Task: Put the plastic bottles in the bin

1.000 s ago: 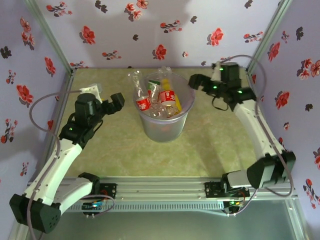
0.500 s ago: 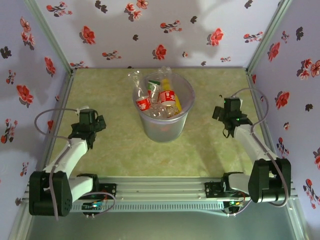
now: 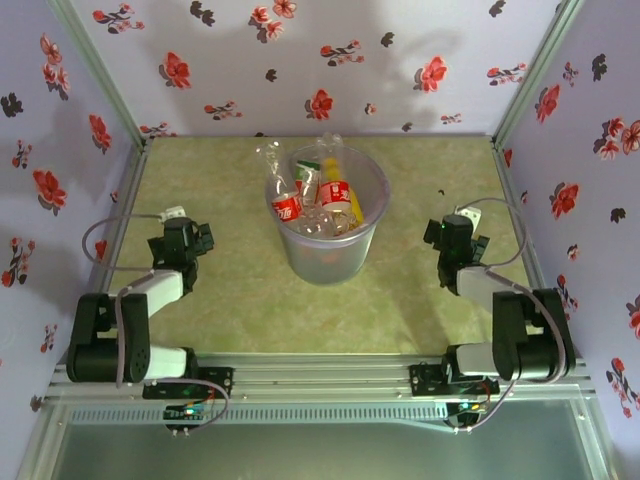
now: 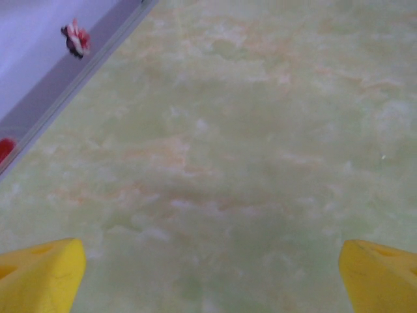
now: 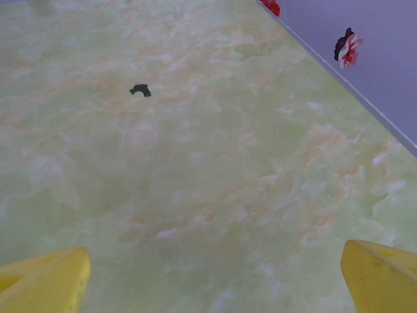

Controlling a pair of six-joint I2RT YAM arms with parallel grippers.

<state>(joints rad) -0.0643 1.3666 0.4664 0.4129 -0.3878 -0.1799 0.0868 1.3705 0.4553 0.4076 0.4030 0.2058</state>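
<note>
The bin (image 3: pixel 327 262), a large translucent grey-lavender bucket, stands at the table's middle back. Several plastic bottles (image 3: pixel 336 194) with red, green and yellow labels lie piled inside it, one clear bottle (image 3: pixel 272 165) leaning over its left rim. My left gripper (image 3: pixel 200 240) rests low at the left side of the table, far from the bin; its yellow fingertips (image 4: pixel 40 274) stand wide apart over bare table, open and empty. My right gripper (image 3: pixel 436 234) sits low at the right side, its yellow fingertips (image 5: pixel 381 274) likewise wide apart, open with nothing between them.
The green marbled tabletop (image 3: pixel 240 300) is walled by lavender flowered panels (image 3: pixel 300 60) on three sides. A small dark scrap (image 5: pixel 140 90) lies on the table ahead of the right gripper. Both arms are folded back near the aluminium rail (image 3: pixel 320 372).
Both arms have drawn back from beside the bin and folded down toward their bases. The grippers now sit low near the table's sides. The bottles in the bin have not moved.
</note>
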